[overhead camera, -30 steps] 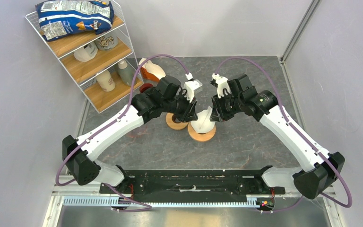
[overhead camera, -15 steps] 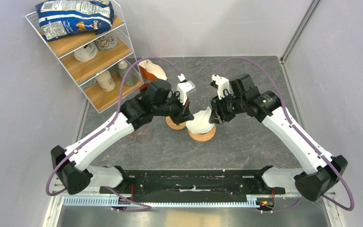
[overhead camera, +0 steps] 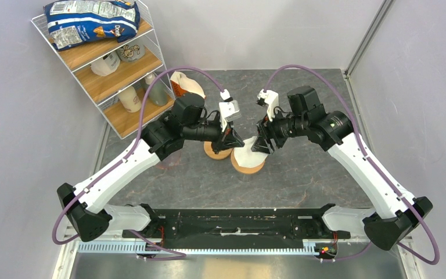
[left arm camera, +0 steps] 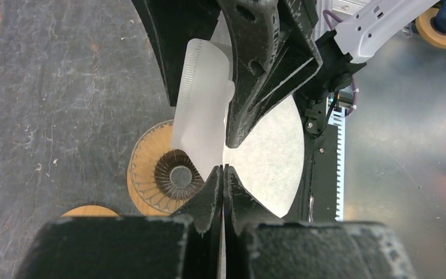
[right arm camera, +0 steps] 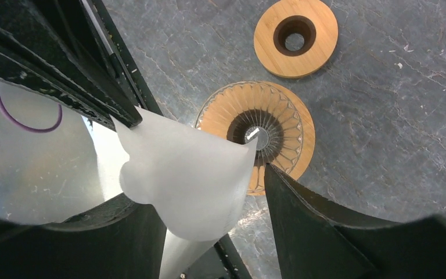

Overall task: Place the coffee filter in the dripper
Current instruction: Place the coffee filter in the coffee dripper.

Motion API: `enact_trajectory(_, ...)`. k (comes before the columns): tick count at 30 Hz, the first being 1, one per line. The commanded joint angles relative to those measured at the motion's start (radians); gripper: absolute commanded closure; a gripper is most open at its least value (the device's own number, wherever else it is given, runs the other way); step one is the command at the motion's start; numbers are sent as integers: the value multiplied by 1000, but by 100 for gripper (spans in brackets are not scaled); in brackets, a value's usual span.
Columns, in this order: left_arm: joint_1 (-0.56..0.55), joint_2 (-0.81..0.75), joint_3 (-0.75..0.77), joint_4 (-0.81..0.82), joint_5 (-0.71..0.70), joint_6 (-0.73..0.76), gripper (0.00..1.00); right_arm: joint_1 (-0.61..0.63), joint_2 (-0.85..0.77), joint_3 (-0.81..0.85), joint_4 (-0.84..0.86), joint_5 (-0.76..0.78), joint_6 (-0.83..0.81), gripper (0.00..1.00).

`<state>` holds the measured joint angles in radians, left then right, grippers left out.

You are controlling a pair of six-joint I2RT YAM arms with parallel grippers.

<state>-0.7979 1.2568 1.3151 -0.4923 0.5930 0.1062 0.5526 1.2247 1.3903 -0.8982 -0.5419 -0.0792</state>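
Observation:
The cream-white coffee filter [overhead camera: 245, 156] hangs just above the dripper [overhead camera: 248, 167], a glass cone in a light wooden collar at mid-table. My left gripper [overhead camera: 233, 140] is shut on the filter's edge; in the left wrist view the closed fingertips [left arm camera: 223, 172] pinch the paper [left arm camera: 270, 157], with the dripper [left arm camera: 164, 174] below left. My right gripper [overhead camera: 261, 143] is open. In the right wrist view the filter [right arm camera: 191, 174] drapes against one finger [right arm camera: 93, 232], the other finger [right arm camera: 325, 221] stands apart, and the dripper [right arm camera: 267, 125] lies beneath.
A bare wooden ring [overhead camera: 215, 150] lies just left of the dripper, also the ring [right arm camera: 295, 36] in the right wrist view. The orange-and-white packet [overhead camera: 186, 85] stands behind the left arm. A wire shelf rack [overhead camera: 107, 64] with bottles and a chip bag fills the back left.
The left arm has swung its elbow leftward while keeping hold of the filter. The filter has risen higher over the dripper. The right gripper has shifted slightly.

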Motion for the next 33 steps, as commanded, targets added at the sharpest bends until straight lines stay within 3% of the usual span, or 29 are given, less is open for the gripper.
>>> enact_trajectory(1, 0, -9, 47, 20, 61, 30, 98, -2, -14, 39, -36, -30, -135, 36)
enact_trajectory(7, 0, -14, 44, 23, 46, 16, 98, -2, -20, 30, -22, -11, -136, 58)
enact_trajectory(14, 0, -27, 29, 63, -48, -42, 98, 2, -21, 32, -42, -4, -150, 70)
enact_trajectory(24, -1, -47, -7, 107, -160, -85, 98, 5, -21, 30, -38, -7, -115, 99)
enact_trajectory(33, -46, -52, -48, 100, -190, -127, 98, 7, 5, 52, -52, -24, -65, 100)
